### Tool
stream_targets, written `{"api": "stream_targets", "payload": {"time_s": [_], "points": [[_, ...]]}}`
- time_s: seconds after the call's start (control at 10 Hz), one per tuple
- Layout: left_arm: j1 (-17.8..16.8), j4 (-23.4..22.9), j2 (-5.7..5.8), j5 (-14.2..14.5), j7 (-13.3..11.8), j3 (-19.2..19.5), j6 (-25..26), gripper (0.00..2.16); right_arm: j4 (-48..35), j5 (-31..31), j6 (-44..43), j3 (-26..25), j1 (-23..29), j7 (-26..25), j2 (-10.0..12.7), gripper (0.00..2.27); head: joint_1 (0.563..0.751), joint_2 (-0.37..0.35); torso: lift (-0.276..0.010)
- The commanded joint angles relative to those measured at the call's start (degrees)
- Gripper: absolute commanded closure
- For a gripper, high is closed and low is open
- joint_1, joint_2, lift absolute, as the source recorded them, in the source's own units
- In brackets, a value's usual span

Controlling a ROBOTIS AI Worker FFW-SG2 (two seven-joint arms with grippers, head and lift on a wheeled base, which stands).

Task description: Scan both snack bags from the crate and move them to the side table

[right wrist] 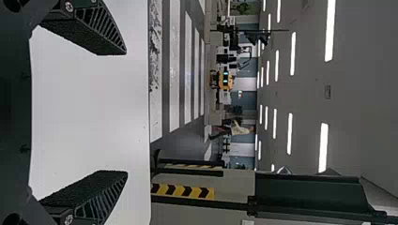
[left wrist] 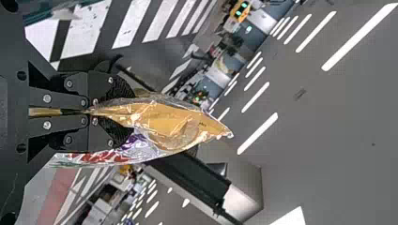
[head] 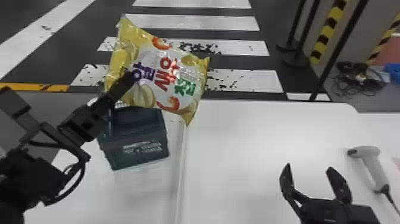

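The left hand (head: 131, 76) is closed on one snack bag (head: 168, 73), and it holds this bag up in the air. In the head view, the bag appears above the far side of the dark crate (head: 135, 149). The bag is tilted, with its printed white front turned to the head camera and one lower corner pointing down, in front of the seam in the white worktop (head: 238, 134). The left wrist view shows the two black fingers of this hand (left wrist: 133, 111) pressing the bag from both sides, near one yellow edge; the bag stands out beyond the fingertips.

The right hand (head: 309, 167) is open and has nothing between its fingers, which are wide apart. It is over the near right part of the worktop.

The crate stands on the left part of the worktop, beside the seam. Its inside is dark and partly hidden, so one cannot tell what lies in it. A grey hand scanner (head: 373, 168) lies at the right of the right hand, near it, with its handle towards the robot and a black cable (head: 392, 202) at the handle's end. Behind the worktop, the dark floor (head: 238, 34) has broad white stripes.
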Motion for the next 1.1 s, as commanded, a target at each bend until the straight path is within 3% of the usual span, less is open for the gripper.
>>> {"api": "stream_targets", "payload": {"time_s": [0.0, 0.2, 0.5, 0.7, 1.0], "points": [[-0.2, 2.26, -0.69, -3.51, 0.09, -5.44, -0.15, 2.14, -0.62, 0.03, 0.0, -0.41, 0.34, -0.09, 0.0, 0.08, 0.695, -0.049, -0.099], [-2.66, 10.09, -1.74, -9.05, -0.35, -12.03, -0.51, 2.14, -1.15, -0.5, 0.0, -1.73, 0.6, -0.18, 0.09, 0.08, 0.695, -0.126, -0.099], [-7.59, 22.21, -3.85, -9.66, -2.99, -18.63, -1.38, 2.14, -1.15, -0.67, -0.18, -3.04, 1.13, -0.18, 0.17, 0.08, 0.695, -0.218, -0.099], [-9.78, 26.08, -5.34, -10.19, -3.78, -22.67, -1.74, 2.14, -1.24, -0.76, -0.53, -3.31, 1.39, -0.18, 0.35, 0.08, 0.695, -0.282, -0.099], [-11.98, 33.11, -7.37, -13.71, -4.57, -26.54, -2.26, 2.14, -1.24, -0.76, -0.7, -3.13, 1.48, -0.18, 0.61, 0.08, 0.695, -0.345, -0.099]]}}
